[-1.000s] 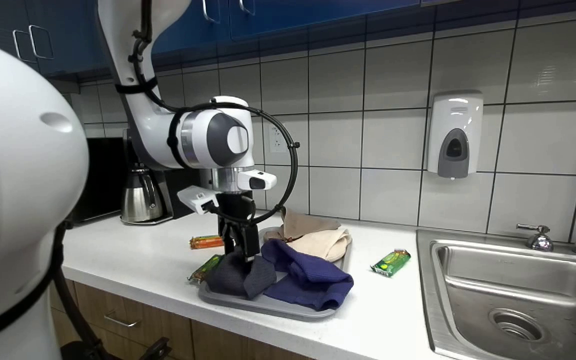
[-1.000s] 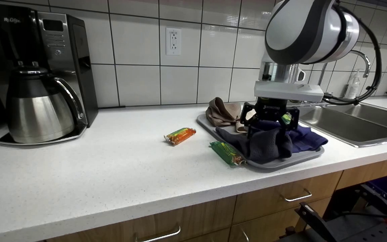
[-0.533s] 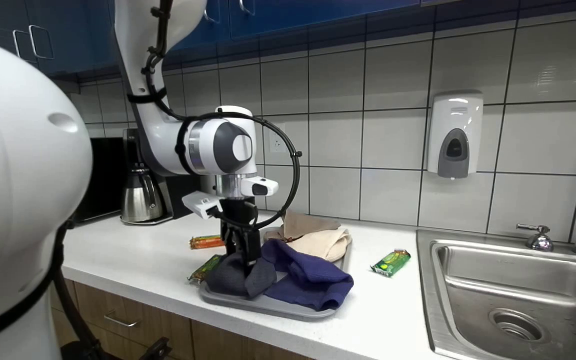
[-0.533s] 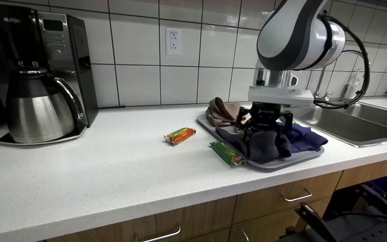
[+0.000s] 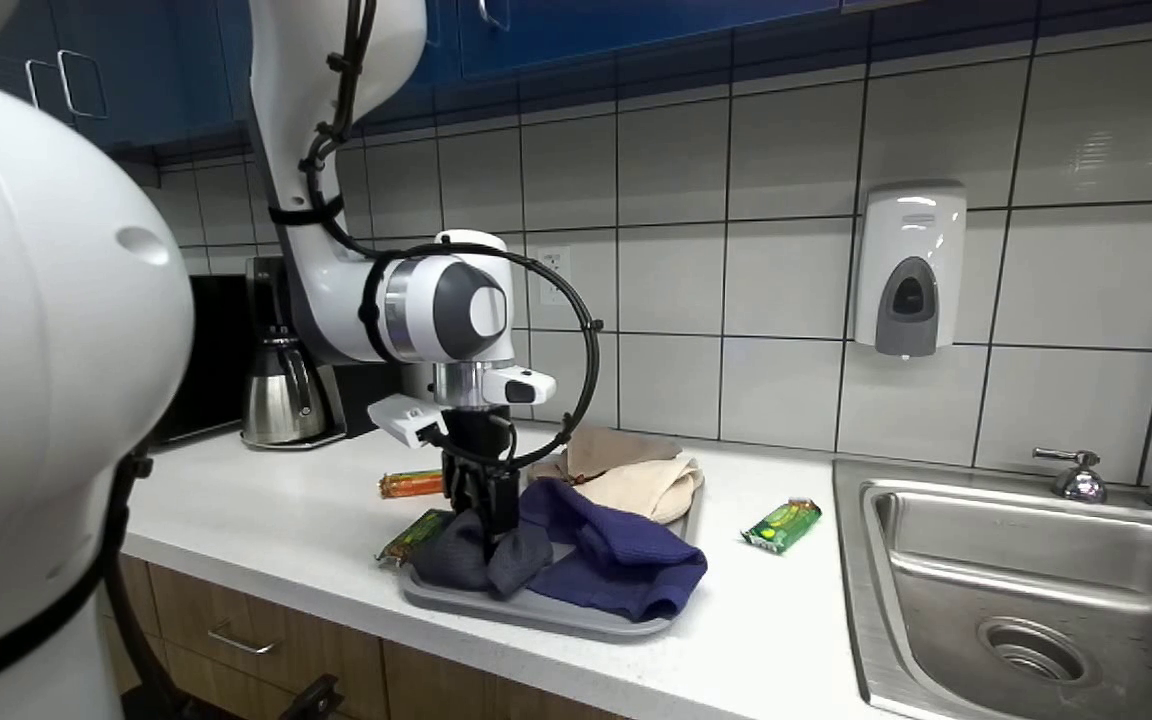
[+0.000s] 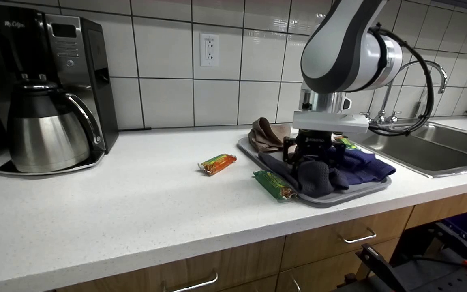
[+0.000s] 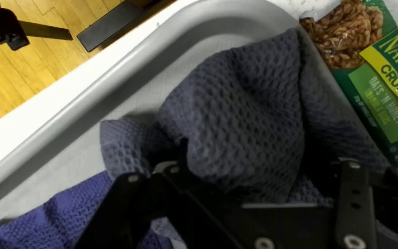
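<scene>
The arm [image 5: 456, 310] reaches down over the grey tray [image 7: 81, 152], where a dark grey textured cloth [image 7: 240, 117] lies bunched in the corner by the front edge of the white surface [image 6: 136, 202]; the jaws stand apart, one on each side of the cloth and down in it, with a thick fold rising between them; their tips are hidden in the fabric, so I cannot tell whether they grip it or merely straddle it; a purple cloth [image 5: 626, 560] lies against the dark grey one in the tray, and a brown cloth [image 6: 269, 136] and a cream cloth [image 5: 648, 488] lie there too, nearer the tiled wall [image 6: 164, 56]; just beside the tray's rim, close to the dark grey cloth, is a green-wrapped granola bar [image 6: 272, 184], and near that an orange-wrapped bar [image 6: 218, 164] rests on the surface; another green packet [image 5: 782, 525] lies between the tray and the steel sink [image 5: 864, 560]; well apart from the cloths, a coffee maker [image 6: 67, 73] stands with its steel carafe [image 6: 51, 138], seen in both exterior views; a soap dispenser [image 5: 911, 225] hangs on the tiled wall.
</scene>
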Robot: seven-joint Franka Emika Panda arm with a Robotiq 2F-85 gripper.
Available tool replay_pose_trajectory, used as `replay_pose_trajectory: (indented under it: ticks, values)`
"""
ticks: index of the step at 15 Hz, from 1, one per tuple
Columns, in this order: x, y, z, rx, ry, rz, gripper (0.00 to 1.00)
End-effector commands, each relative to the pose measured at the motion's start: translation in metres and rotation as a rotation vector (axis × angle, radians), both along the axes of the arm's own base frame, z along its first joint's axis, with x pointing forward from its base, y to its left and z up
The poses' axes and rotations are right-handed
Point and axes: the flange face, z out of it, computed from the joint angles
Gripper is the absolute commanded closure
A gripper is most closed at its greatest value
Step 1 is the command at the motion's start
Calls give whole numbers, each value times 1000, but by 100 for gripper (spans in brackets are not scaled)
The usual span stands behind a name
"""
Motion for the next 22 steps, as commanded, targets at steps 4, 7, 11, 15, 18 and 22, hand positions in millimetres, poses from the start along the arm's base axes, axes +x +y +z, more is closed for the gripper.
replay_pose_trajectory:
  ticks: [4,7,11,15,18,22]
  values:
    - [8,0,-1,8,-8,-20,73]
    - [10,-2,7,7,-16,-27,95]
    - [13,-3,25,14,-36,-31,97]
    - [13,-1,43,14,-54,-32,97]
    - [10,2,62,12,-70,-26,97]
    - [4,12,95,7,-90,-7,97]
